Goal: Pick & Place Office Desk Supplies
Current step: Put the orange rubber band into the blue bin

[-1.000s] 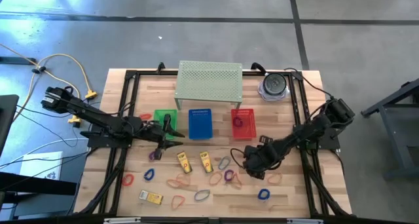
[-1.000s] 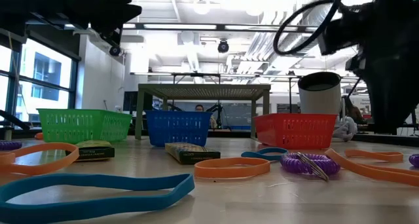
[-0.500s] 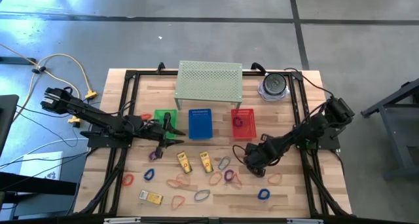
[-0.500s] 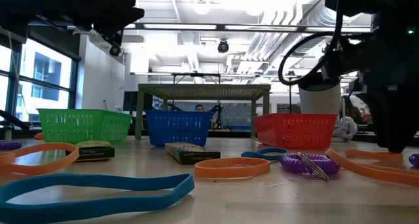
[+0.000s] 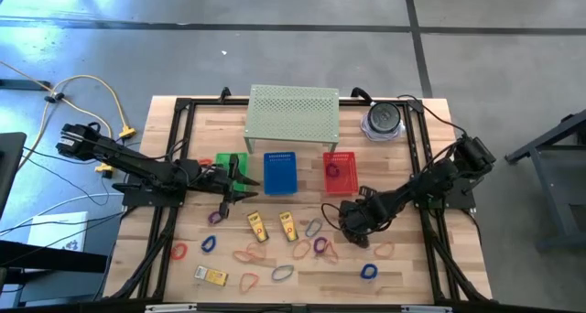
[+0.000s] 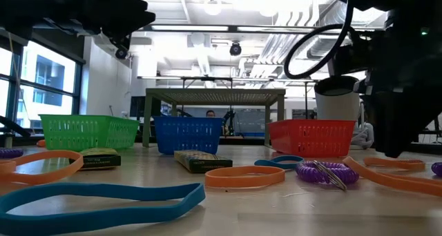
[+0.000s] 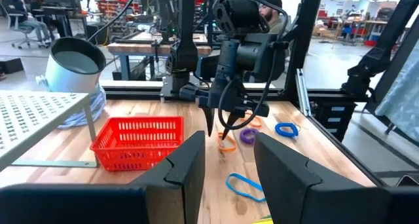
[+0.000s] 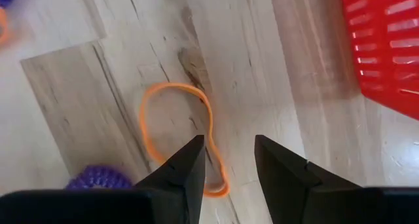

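Rubber-band loops and three yellow packets (image 5: 257, 226) lie flat and scattered on the wooden table's near half. My right gripper (image 8: 229, 140) points down, open, low over an orange rubber band (image 8: 211, 124) that lies flat beside the red basket (image 8: 386, 47). The band's one side runs under the gap between its fingers. In the left wrist view its fingertips (image 7: 224, 133) stand just over that band (image 7: 227, 145). My left gripper (image 5: 240, 183) hangs open and level above the green basket (image 5: 222, 161), with nothing between its fingers.
Green, blue (image 5: 280, 171) and red (image 5: 339, 173) baskets stand in a row mid-table. The pale green perforated shelf (image 5: 293, 112) is behind them, with a round grey object (image 5: 383, 119) at the far right. A purple coil (image 8: 98, 178) lies close to the orange band.
My right gripper has sunk a little toward the orange band on the table, still open. My left gripper has kept its place.
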`<state>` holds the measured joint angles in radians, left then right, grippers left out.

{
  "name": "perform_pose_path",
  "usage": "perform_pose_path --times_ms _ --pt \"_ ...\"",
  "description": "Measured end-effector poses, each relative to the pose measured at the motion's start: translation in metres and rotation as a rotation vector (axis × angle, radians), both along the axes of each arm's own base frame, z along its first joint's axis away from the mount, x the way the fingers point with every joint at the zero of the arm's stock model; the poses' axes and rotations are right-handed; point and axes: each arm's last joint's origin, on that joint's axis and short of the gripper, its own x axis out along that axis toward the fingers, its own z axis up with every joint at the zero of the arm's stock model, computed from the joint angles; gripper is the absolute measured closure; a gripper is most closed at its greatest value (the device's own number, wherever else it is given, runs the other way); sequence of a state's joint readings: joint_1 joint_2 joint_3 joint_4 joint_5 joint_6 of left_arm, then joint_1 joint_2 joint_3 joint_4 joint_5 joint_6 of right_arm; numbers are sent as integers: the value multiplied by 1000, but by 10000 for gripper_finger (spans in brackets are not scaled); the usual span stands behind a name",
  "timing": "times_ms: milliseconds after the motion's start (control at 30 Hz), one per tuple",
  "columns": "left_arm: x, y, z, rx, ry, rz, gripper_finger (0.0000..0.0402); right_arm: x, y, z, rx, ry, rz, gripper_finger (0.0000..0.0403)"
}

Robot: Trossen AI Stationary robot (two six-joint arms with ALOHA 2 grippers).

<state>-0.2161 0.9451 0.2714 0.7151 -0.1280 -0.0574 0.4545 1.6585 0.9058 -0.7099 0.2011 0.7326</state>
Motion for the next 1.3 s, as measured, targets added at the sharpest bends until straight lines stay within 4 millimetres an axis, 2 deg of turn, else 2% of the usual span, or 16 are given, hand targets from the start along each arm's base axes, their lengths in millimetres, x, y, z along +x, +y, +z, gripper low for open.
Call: perform_pose_path --times_ms 233,600,1300 --pt "0 0 0 -3 0 0 274 3 3 0 42 -26 5 281" --pt "0 0 0 -19 2 -1 274 8 4 1 19 -80 53 281" --pt "0 0 0 -21 2 -1 274 12 6 2 -21 -90 322 281"
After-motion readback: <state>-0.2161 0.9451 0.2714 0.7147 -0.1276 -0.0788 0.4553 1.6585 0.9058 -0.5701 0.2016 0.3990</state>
